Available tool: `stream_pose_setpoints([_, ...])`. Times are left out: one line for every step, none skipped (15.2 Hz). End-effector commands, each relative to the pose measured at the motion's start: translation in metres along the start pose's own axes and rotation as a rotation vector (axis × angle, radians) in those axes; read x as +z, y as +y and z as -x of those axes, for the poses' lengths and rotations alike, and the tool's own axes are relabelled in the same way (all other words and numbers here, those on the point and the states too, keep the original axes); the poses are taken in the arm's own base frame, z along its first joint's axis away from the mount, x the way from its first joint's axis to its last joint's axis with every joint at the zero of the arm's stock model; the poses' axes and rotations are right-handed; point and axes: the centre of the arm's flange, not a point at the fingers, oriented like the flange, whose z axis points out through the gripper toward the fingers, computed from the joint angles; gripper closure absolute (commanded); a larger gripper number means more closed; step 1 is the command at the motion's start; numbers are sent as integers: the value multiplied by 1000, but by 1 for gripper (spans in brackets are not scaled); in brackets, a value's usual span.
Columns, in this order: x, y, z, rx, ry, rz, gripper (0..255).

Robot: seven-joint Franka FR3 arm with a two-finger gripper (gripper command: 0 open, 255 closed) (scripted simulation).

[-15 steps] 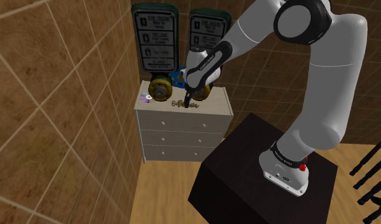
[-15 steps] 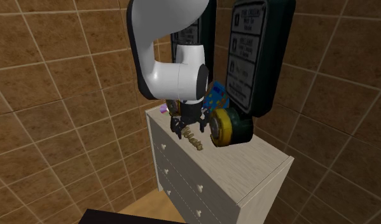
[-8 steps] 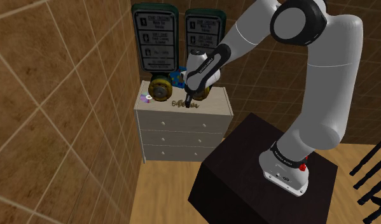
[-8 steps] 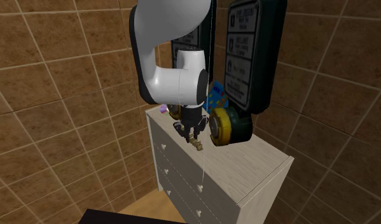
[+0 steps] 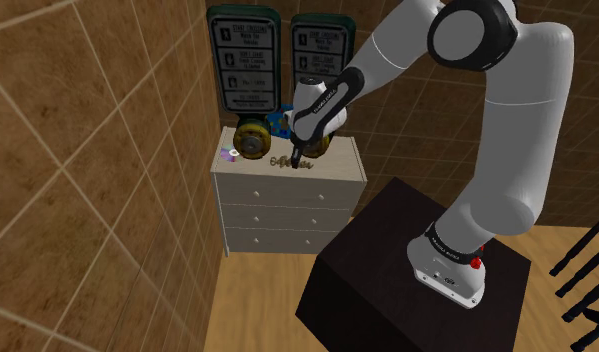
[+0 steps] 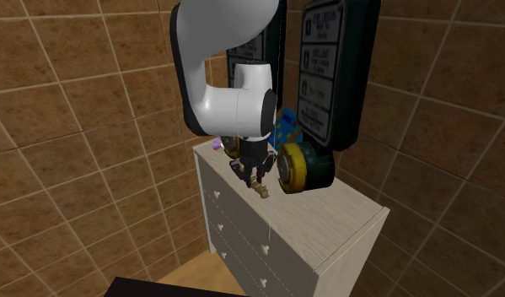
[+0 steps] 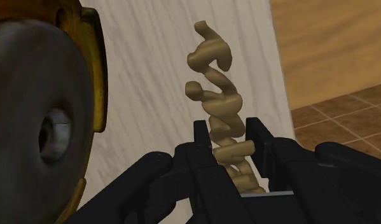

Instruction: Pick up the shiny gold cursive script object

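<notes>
Though matte, looping tan script

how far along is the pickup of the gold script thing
Done: the approach. The gripper sits low over the dresser top, straddling the gold script piece.
In hand: the grasp. Its fingers look pressed against the piece's sides.
Left: the lift. The piece lies flat on the dresser top, not yet raised.
</notes>
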Motion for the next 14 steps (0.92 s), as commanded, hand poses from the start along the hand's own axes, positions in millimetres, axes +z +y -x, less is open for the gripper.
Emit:
stream_pose_setpoints([-9,0,-1,0,0,0,255])
stream_pose_setpoints([-14,0,-1,0,0,0,255])
stream_pose_setpoints([-20,1,-1,0,0,0,255])
stream_pose_setpoints([-25,1,-1,0,0,0,255])
stream_pose_setpoints([-30,1,-1,0,0,0,255])
stream_pose_setpoints([-36,1,-1,0,0,0,255])
stream_pose_setpoints([-41,1,-1,0,0,0,255])
stream_pose_setpoints([-46,1,-1,0,0,0,255])
stream_pose_setpoints([-51,1,-1,0,0,0,255])
stream_pose_setpoints([-57,1,-2,0,0,0,255])
stream_pose_setpoints([-62,1,-2,0,0,0,255])
stream_pose_setpoints([-67,1,-2,0,0,0,255])
stream_pose_setpoints([-72,1,-2,0,0,0,255])
stream_pose_setpoints([-73,2,-2,0,0,0,255])
